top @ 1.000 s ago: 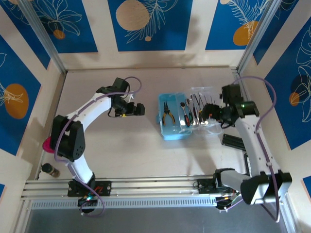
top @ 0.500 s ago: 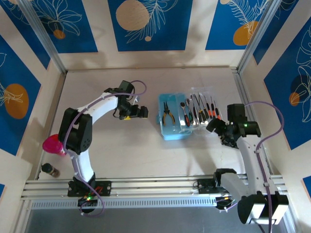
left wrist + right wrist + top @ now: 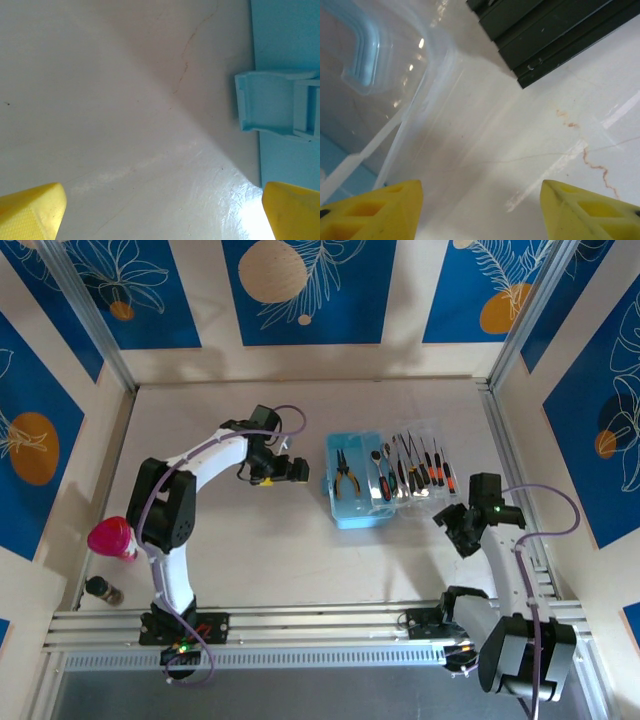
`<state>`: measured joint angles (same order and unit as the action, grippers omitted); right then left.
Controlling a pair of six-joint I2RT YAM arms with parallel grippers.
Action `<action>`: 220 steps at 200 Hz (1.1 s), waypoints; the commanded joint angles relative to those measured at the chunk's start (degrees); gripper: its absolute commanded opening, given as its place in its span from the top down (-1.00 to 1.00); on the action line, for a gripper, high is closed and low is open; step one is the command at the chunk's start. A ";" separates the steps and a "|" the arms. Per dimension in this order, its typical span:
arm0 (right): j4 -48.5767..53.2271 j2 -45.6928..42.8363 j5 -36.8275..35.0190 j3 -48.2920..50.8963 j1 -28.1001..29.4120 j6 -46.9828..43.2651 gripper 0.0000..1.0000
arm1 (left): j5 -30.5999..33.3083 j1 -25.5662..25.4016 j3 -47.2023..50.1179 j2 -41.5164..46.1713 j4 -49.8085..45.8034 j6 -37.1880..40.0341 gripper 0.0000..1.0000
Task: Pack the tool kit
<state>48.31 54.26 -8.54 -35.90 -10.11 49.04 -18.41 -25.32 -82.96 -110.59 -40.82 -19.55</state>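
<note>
Item 1, left gripper (image 3: 300,471): jaws spread wide with nothing between them, hovering just at nine o'clock of the case.

Item 2, tool kit case (image 3: 355,512): light-blue base mid-table, with pliers (image 3: 346,474) seated inside. The clear lid (image 3: 425,498) lies open at its three o'clock, with screwdrivers (image 3: 420,465) lying over it. I judge the case light, stiff and made of slick thin plastic, so likely to skate when pushed. I would take the lid by its free edge and brace the base.

Item 3, right gripper (image 3: 447,518): at the lid's five o'clock, jaws apart and empty.
</note>
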 commanded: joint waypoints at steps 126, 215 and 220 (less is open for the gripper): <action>-21.84 10.04 -0.35 3.31 -4.42 1.48 0.19 | -1.45 -0.43 -1.05 -1.06 -0.55 0.04 -1.00; -25.99 17.12 0.80 3.23 -3.45 1.62 0.95 | -2.84 -0.58 0.51 -1.59 2.29 -0.67 -0.99; -26.14 17.42 0.80 3.33 -3.35 1.75 1.00 | -3.38 -0.63 1.04 -2.19 3.52 -1.16 -0.99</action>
<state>23.55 68.97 -7.81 -33.32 -14.22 50.30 -19.03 -25.32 -83.26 -110.87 -40.47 -19.59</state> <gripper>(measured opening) 0.065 0.998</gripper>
